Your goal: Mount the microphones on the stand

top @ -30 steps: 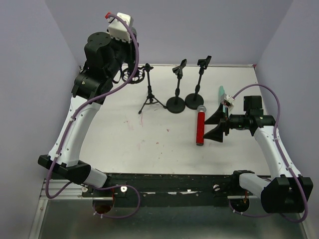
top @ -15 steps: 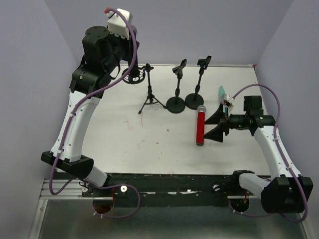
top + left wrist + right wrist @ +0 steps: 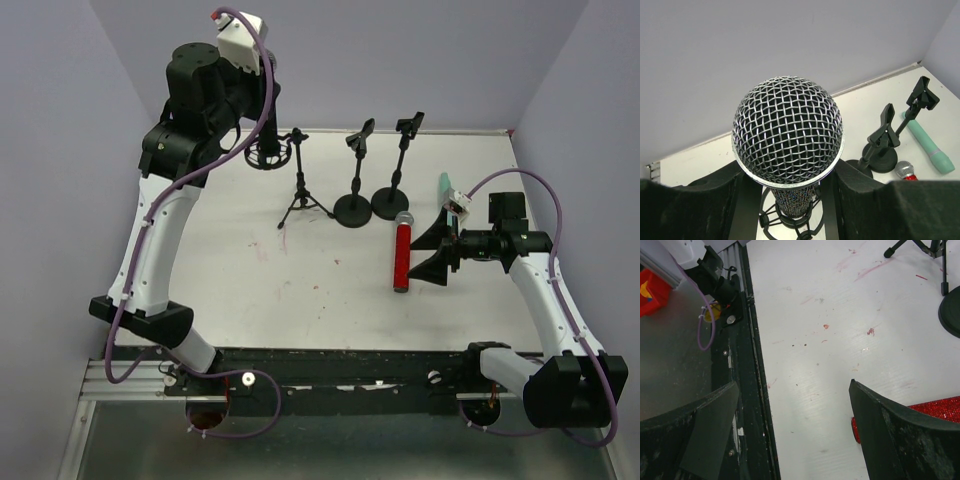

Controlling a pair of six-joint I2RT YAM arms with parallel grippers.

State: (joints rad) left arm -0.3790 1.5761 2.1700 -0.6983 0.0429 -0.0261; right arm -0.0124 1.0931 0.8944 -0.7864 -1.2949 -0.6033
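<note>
Black microphone (image 3: 788, 131), silver mesh head uppermost, was held upright in the left gripper (image 3: 790, 210), its lower end inside the ring mount (image 3: 268, 156) of the tripod stand (image 3: 301, 190) at the table's far left. Red microphone (image 3: 402, 257), with a glittery body and silver mesh head, lay flat on the table (image 3: 300, 290), head pointing at the nearer round-base stand (image 3: 393, 178). Mint-green microphone (image 3: 927, 142) lay flat to the right of both clip stands; the second round-base stand (image 3: 354, 185) stood between tripod and first.
</note>
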